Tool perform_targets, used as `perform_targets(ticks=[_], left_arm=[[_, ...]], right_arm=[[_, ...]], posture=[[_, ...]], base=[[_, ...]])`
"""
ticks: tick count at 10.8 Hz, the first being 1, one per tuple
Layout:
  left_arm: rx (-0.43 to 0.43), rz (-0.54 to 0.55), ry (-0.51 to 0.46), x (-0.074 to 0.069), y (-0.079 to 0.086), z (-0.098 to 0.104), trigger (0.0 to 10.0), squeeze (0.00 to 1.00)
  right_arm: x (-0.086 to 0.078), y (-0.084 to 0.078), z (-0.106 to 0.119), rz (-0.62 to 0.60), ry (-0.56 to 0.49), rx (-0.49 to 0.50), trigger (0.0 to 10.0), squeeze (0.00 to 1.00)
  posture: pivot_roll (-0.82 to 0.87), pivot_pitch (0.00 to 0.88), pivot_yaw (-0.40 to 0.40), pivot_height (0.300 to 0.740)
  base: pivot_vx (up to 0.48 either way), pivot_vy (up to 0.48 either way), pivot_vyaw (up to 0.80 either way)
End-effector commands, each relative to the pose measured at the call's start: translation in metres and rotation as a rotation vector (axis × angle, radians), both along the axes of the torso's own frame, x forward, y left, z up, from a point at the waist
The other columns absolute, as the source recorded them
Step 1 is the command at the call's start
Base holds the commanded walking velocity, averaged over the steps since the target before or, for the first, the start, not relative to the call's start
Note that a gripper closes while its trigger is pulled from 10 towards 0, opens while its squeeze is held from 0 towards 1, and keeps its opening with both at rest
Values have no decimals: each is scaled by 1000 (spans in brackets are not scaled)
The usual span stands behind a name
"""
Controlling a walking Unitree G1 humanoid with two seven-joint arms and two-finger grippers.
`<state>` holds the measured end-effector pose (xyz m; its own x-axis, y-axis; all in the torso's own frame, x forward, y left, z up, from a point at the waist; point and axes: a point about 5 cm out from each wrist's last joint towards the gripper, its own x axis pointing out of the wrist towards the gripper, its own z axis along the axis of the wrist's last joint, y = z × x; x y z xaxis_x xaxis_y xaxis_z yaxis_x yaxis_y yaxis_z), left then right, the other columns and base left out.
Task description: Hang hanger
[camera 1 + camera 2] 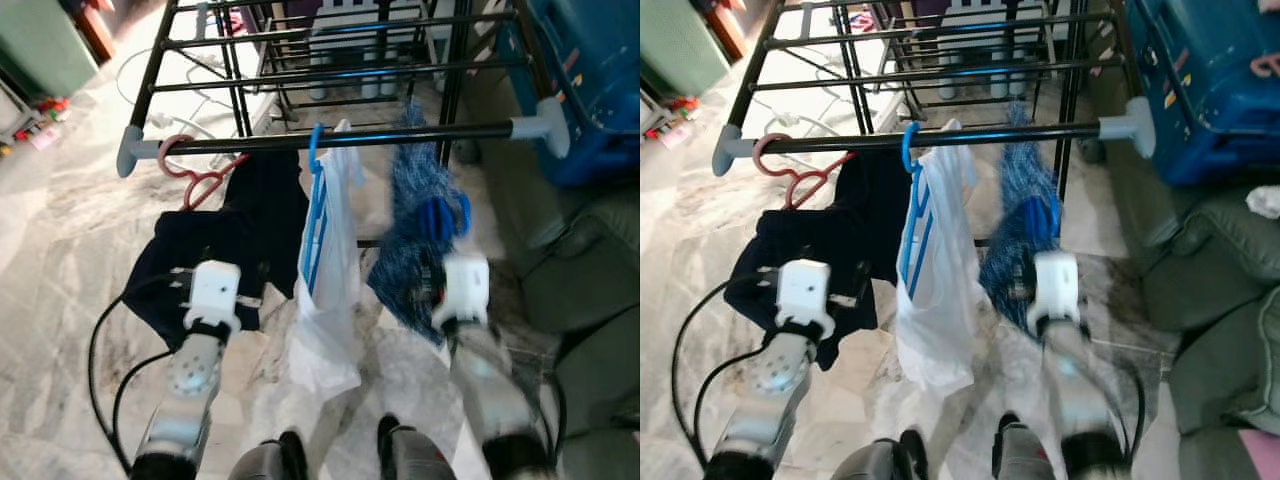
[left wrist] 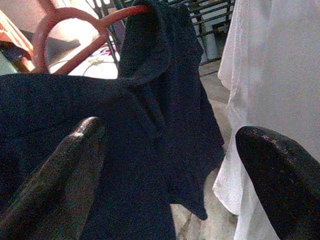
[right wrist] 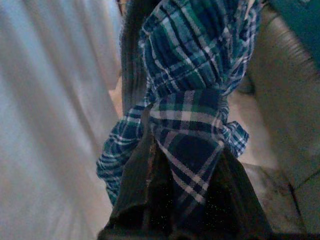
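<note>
**Operator:** Plaid cotton, blue and white, is bunched between my right claw point(image 1: 440, 262), whose fingers are clenched on the blue plaid shirt point(image 3: 192, 90). A blue plastic hanger point(image 1: 443, 216) shows through the folds just above the claw, so I judge the grip takes garment and hanger together.

**Spotter:** Is it on the rail yet?

**Operator:** I can't tell. The shirt's top reaches the black metal front rail point(image 1: 400, 136) of the drying rack, but that side is blurred and the hook is hidden in cloth. I'd call this the hanging step itself: the next move needs the hook set over the rail, in the gap right of the white garment point(image 1: 328, 270) on its own blue hanger point(image 1: 316, 205), before I let go.

**Spotter:** And your left?

**Operator:** My left claw point(image 2: 165, 165) is spread wide and holds nothing. It points at the dark navy shirt point(image 1: 215, 250), which hangs from a red plastic hanger point(image 1: 190, 170) hooked on the same rail. One finger point(image 2: 60, 170) sits against or just before that cloth; I can't say which.
</note>
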<state>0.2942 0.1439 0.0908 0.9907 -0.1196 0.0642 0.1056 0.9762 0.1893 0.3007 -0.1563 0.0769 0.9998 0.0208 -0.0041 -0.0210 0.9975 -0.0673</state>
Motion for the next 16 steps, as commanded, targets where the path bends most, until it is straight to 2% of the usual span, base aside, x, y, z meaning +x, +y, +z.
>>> perform_targets(ticks=[1,2,3,5,8,12,15,16], left_arm=[[7,-4,31,-1,3,-7,10000,0],[4,-23,30,1,-1,-7,10000,0],[1,-31,32,3,-4,-7,10000,0],[-2,-31,25,6,-5,-6,10000,0],[-5,-4,23,4,0,-8,10000,0],[-19,22,16,6,-1,-8,10000,0],[-37,53,23,6,0,-10,10000,0],[-41,55,23,5,-1,-11,10000,0]], right_arm=[[-1,6,16,2,-88,1,10000,0],[-5,8,22,-3,-122,-3,10000,0],[0,6,33,-5,-151,-6,10000,0],[13,1,48,3,-176,-15,10000,0],[36,2,70,36,-204,-24,10000,0],[61,11,75,92,-100,12,10000,0],[73,14,76,118,-39,32,10000,0],[76,16,69,118,31,66,10000,0]], posture=[[-230,217,155,740],[-244,211,158,740],[-251,209,159,740],[-239,207,156,740],[-215,212,141,740],[-207,191,113,740],[-200,186,92,740],[-201,188,90,740]], base=[[0,0,0],[0,0,0],[0,0,0],[0,0,0],[0,0,0],[0,0,0],[0,0,0],[0,0,0]])
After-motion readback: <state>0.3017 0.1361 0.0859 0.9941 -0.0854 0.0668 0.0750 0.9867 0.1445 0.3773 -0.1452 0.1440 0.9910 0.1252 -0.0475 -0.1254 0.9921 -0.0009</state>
